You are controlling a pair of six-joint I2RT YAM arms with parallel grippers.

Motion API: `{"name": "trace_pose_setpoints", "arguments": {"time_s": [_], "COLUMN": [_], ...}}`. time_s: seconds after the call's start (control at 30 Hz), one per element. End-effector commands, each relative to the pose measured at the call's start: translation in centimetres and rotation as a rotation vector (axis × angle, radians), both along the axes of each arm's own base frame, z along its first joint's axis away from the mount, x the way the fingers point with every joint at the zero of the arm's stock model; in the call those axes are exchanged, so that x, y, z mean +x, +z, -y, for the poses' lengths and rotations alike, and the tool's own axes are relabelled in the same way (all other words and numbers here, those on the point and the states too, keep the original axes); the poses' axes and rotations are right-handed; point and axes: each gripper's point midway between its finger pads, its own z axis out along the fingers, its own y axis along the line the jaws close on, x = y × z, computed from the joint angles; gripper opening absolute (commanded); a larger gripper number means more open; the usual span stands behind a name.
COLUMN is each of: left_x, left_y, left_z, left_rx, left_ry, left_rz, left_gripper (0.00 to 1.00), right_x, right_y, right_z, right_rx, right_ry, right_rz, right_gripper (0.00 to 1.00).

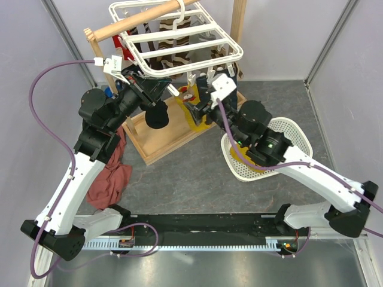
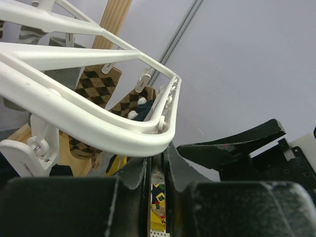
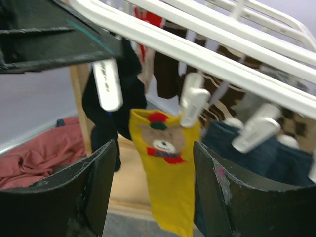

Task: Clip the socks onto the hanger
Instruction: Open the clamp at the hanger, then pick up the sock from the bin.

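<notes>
The white hanger (image 1: 179, 45) hangs from the wooden pole; its frame also shows in the left wrist view (image 2: 98, 123) and the right wrist view (image 3: 207, 54). A mustard-yellow sock (image 3: 168, 173) with a bear figure hangs from a peg (image 3: 193, 98); it also shows in the top view (image 1: 194, 118). My right gripper (image 3: 154, 145) is open, with the sock hanging just beyond its fingers. My left gripper (image 2: 157, 158) sits under the frame's near corner, jaws almost together on a pale clip peg. A dark sock (image 1: 157, 113) hangs below it. Navy socks (image 3: 256, 158) hang to the right.
The wooden stand's base (image 1: 161, 140) lies under the hanger. A white mesh basket (image 1: 294, 134) with something yellow in it stands right, under my right arm. A red cloth (image 1: 111, 173) lies left. Brown argyle socks (image 2: 98, 84) hang at the back.
</notes>
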Motion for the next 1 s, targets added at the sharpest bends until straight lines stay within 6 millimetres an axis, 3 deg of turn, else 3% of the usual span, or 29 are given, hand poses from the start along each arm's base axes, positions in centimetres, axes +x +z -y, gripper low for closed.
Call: {"name": "trace_pose_setpoints", "arguments": {"time_s": [0.0, 0.17, 0.4, 0.5, 0.6, 0.67, 0.7, 0.73, 0.77, 0.83, 0.97], "left_x": [-0.4, -0.6, -0.6, -0.6, -0.5, -0.6, -0.6, -0.6, -0.7, -0.7, -1.0], "left_y": [1.2, 1.3, 1.2, 1.2, 1.2, 1.3, 1.3, 1.2, 1.3, 1.2, 1.5], "left_z": [-0.6, -0.6, -0.7, -0.7, -0.6, -0.5, -0.5, -0.5, -0.6, -0.6, -0.7], "left_rx": [0.013, 0.004, 0.004, 0.005, 0.002, 0.001, 0.000, 0.001, 0.001, 0.003, -0.004], "left_ry": [0.022, 0.021, 0.021, 0.023, 0.017, 0.014, 0.013, 0.012, 0.012, 0.013, 0.012], "left_rz": [0.033, 0.026, 0.014, 0.013, 0.008, 0.009, 0.007, 0.005, 0.007, 0.001, 0.005], "left_gripper": [0.08, 0.08, 0.08, 0.08, 0.08, 0.08, 0.08, 0.08, 0.08, 0.08, 0.08], "right_x": [-0.5, -1.4, -1.8, -1.4, -1.1, -0.9, -0.8, -0.7, -0.7, -0.3, -0.2], "right_y": [-2.4, -7.6, -13.3, -16.4, -21.2, -23.3, -25.3, -26.2, -27.8, -29.0, -32.9], "right_z": [6.5, 12.1, 17.8, 19.9, 21.8, 22.1, 23.4, 23.0, 24.2, 23.3, 23.9], "right_rx": [-0.057, -0.144, -0.156, -0.169, -0.206, -0.213, -0.224, -0.207, -0.198, -0.137, -0.078], "right_ry": [-0.214, -0.396, -0.573, -0.647, -0.692, -0.677, -0.710, -0.677, -0.699, -0.626, -0.591], "right_rz": [-0.150, -0.331, -0.509, -0.582, -0.694, -0.753, -0.798, -0.832, -0.875, -0.920, -1.034], "right_gripper": [0.73, 0.75, 0.75, 0.74, 0.72, 0.71, 0.70, 0.69, 0.69, 0.67, 0.61]}}
